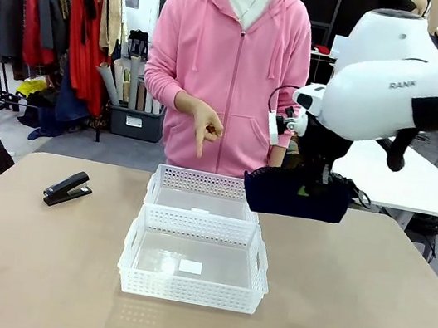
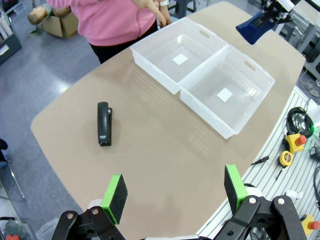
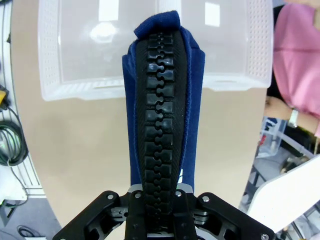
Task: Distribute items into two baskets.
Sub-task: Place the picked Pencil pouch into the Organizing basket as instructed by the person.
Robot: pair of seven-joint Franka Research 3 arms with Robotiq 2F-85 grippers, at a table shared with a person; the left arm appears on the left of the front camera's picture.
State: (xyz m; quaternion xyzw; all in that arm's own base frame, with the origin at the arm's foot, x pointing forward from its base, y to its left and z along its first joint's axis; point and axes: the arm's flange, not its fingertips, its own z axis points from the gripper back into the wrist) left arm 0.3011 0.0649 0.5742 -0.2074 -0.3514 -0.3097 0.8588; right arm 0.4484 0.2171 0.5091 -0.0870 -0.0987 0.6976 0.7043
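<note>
My right gripper (image 1: 309, 188) is shut on the dark navy zippered pouch (image 1: 296, 195), holding it in the air just right of the far white basket (image 1: 202, 192). In the right wrist view the pouch (image 3: 162, 107) runs up from my jaws with its black zipper facing the camera, and the baskets (image 3: 150, 85) lie beyond it. The near basket (image 1: 189, 292) stands against the far one at mid table. The black stapler (image 1: 68, 188) lies on the table's left side. My left gripper (image 2: 172, 192) hangs open high above the table, with the stapler (image 2: 103, 123) below and ahead.
A person in a pink hoodie stands at the far edge, one hand (image 1: 206, 128) pointing down toward the far basket. A clothes rack (image 1: 59, 11) stands behind on the left. Tools and cables (image 2: 295, 145) lie on a rail past the table edge.
</note>
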